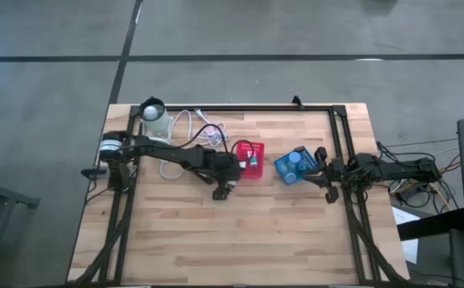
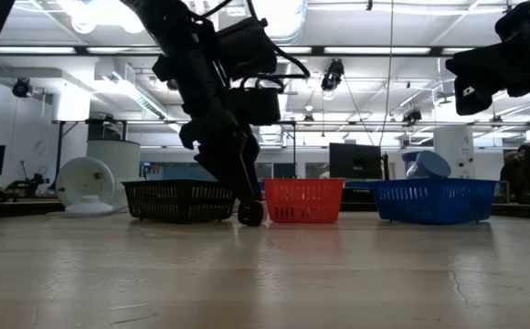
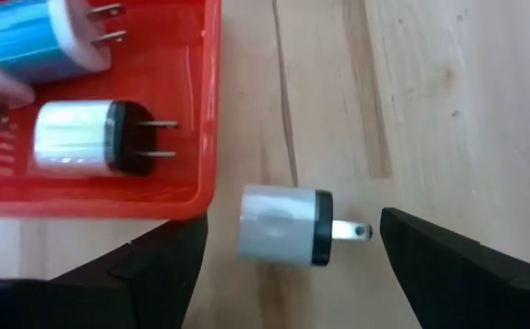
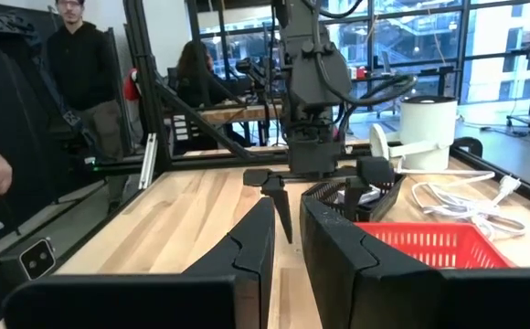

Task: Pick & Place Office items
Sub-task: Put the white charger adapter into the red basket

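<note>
A small white plug adapter (image 3: 283, 227) with a black end and a metal prong lies on its side on the wood, just outside the red bin (image 3: 206, 110). My left gripper (image 3: 288, 260) (image 1: 222, 190) is open and low over it, one finger on either side, touching nothing. Inside the red bin lie a blue adapter (image 3: 27, 41) and a white adapter (image 3: 82, 137). A pale-blue round piece (image 2: 427, 164) sticks up out of the blue bin (image 1: 294, 166). My right gripper (image 4: 288, 228) (image 1: 328, 180) waits shut beside the blue bin, toward the table's right edge.
Three mesh bins stand in a row: black (image 2: 178, 199), red (image 2: 303, 199), blue (image 2: 434, 199). A white lamp (image 1: 154, 112) and its cable (image 1: 192, 124) sit near the far left corner. Bare wood (image 1: 240, 240) spreads toward the near edge. People (image 4: 78, 64) are beyond the table.
</note>
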